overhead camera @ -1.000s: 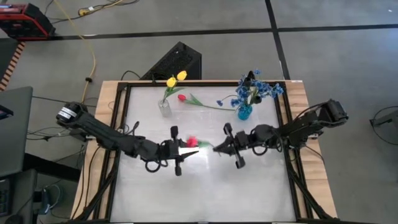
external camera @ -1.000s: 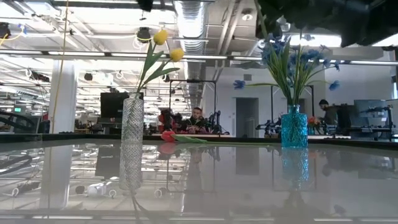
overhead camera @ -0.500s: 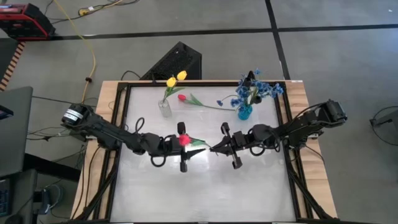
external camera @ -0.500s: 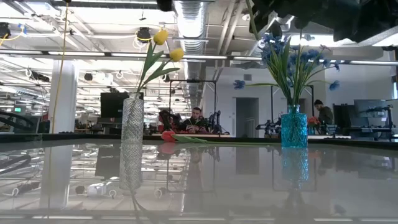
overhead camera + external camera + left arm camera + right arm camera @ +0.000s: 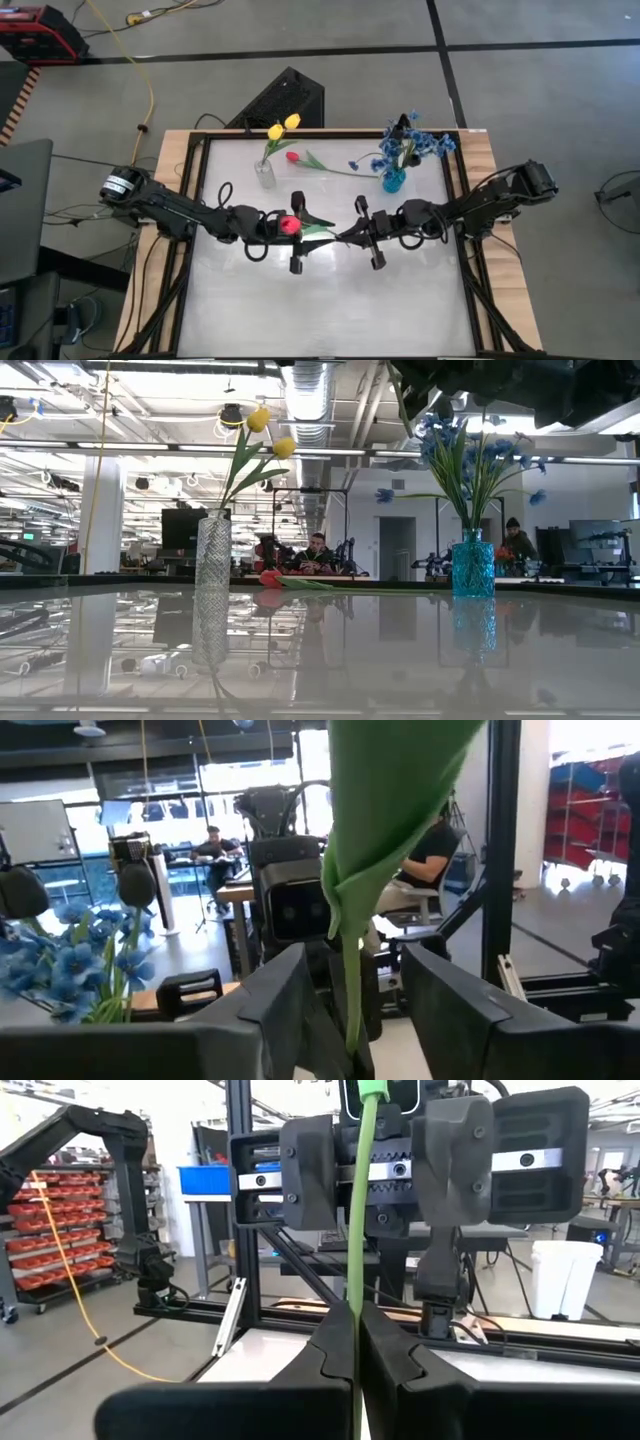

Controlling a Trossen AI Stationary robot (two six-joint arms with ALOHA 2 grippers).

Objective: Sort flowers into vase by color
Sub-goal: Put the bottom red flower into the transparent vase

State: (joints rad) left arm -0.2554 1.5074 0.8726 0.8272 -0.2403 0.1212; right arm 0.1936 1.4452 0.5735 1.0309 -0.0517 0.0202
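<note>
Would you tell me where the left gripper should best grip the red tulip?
Probably on the bare stem below the leaf of the red tulip, coming from the left: the right gripper pinches the far end, and the stem lies between the open fingers of the left gripper.

Two vases, two red, two yellow tulips.

Glossy white table with clear vase, blue vase and a loose red tulip
</note>
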